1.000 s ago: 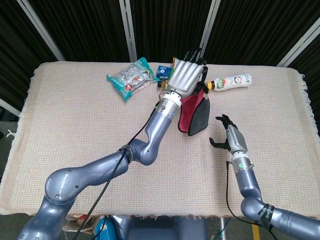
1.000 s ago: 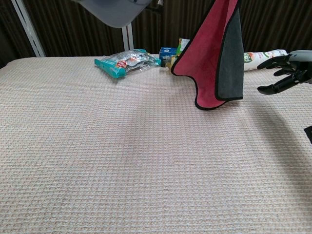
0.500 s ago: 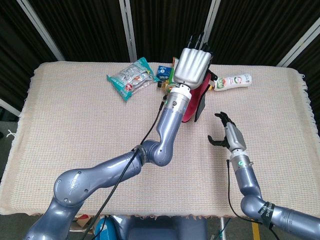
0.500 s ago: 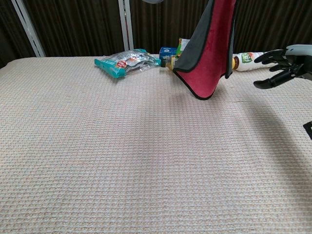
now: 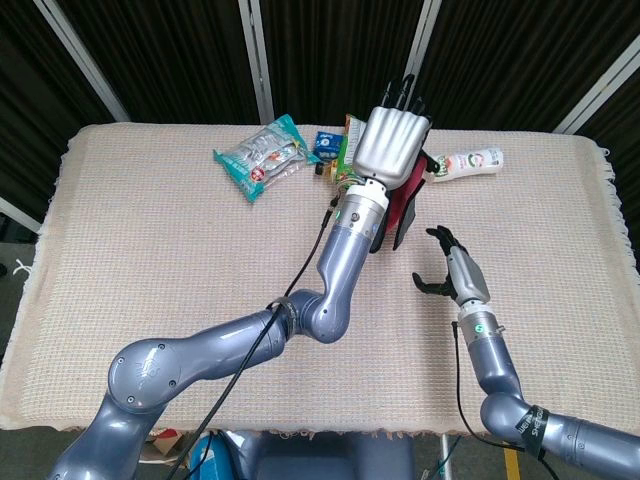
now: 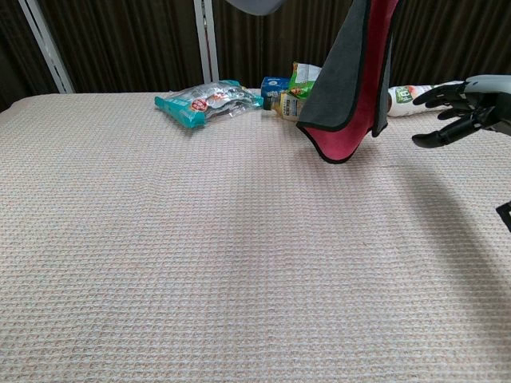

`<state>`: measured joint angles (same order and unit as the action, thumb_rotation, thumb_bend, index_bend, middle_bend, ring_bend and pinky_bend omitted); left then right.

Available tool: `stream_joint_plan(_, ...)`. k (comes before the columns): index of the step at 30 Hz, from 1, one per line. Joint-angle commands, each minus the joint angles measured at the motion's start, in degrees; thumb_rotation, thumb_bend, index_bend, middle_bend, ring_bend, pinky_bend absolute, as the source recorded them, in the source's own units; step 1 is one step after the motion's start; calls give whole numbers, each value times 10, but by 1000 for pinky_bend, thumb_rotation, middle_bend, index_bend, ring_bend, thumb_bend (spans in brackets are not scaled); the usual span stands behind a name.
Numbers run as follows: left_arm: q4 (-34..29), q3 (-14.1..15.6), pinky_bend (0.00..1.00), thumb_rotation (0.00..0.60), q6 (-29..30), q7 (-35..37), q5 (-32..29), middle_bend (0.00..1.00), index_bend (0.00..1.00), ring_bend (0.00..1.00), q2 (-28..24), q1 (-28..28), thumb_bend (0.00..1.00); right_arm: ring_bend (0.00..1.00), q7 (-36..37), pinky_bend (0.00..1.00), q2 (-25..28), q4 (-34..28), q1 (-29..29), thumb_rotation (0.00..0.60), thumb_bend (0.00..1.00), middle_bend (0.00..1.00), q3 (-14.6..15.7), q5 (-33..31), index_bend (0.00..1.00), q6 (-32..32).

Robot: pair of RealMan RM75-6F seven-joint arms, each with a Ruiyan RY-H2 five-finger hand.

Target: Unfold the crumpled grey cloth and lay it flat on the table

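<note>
While a teal snack packet (image 5: 258, 156) lies at the far left of the surface (image 5: 150, 250), the left hand (image 5: 390, 145) grips the grey-and-red cloth (image 6: 351, 76) hanging above it; the right hand (image 5: 452, 272) hovers with fingers spread, holding nothing.

A table (image 5: 150, 200) draped in a beige waffle-weave cover stands before dark pleated curtains (image 5: 330, 50), with pale metal posts (image 5: 258, 60) rising just behind the table's far edge.
</note>
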<state>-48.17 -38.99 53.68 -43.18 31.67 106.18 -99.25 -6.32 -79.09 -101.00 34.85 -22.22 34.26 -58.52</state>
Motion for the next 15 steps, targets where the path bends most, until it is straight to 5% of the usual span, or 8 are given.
stream_joint_plan(1,-12,3,22,600,2,1,-4,254,567,27,-3,5,547,0,-1,10,-10,7,5,600,353,7,5,-5,127,0)
stream_joint_plan(15,-48,10,22,600,9,7,-18,255,564,27,-10,13,547,0,-17,10,-64,33,37,600,353,10,9,-27,127,-8)
